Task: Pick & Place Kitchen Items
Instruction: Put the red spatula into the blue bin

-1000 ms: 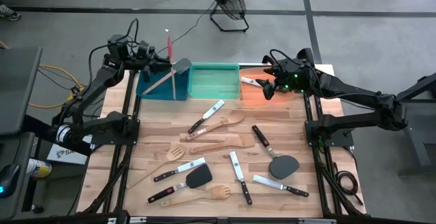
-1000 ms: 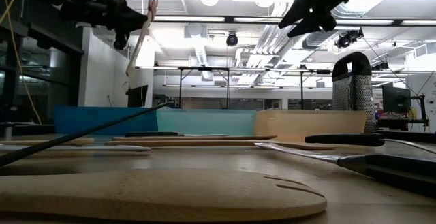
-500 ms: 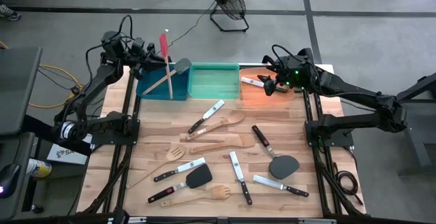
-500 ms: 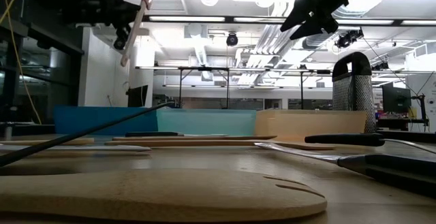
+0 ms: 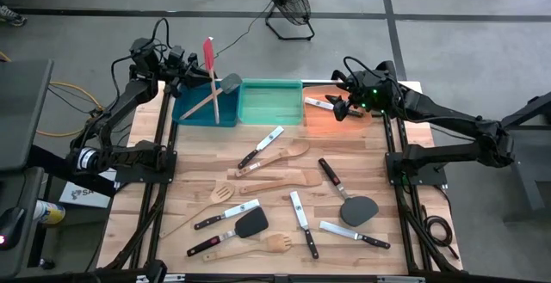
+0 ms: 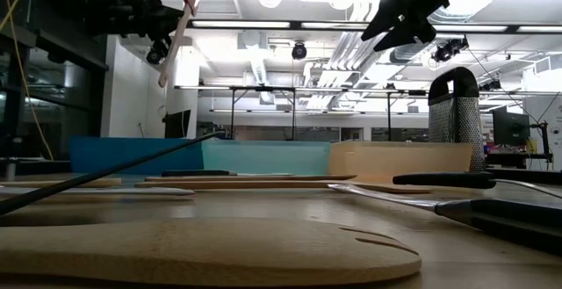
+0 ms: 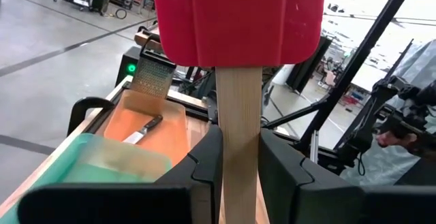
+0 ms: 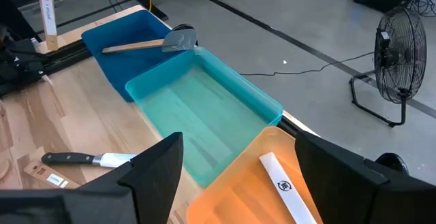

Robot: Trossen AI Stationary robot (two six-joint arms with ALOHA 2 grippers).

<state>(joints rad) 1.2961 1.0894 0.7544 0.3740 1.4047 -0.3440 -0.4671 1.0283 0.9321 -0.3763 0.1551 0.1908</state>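
Lifted higher than a second before, the red-headed spatula [image 5: 209, 66] stood nearly upright above the blue bin [image 5: 196, 108] at eleven o'clock on the table [image 5: 379, 175], its wooden handle clamped in the left gripper [image 5: 183, 70]. At one o'clock, the right gripper [image 5: 343, 109] hung with jaws spread wide over the orange bin [image 5: 320, 121], holding nothing.
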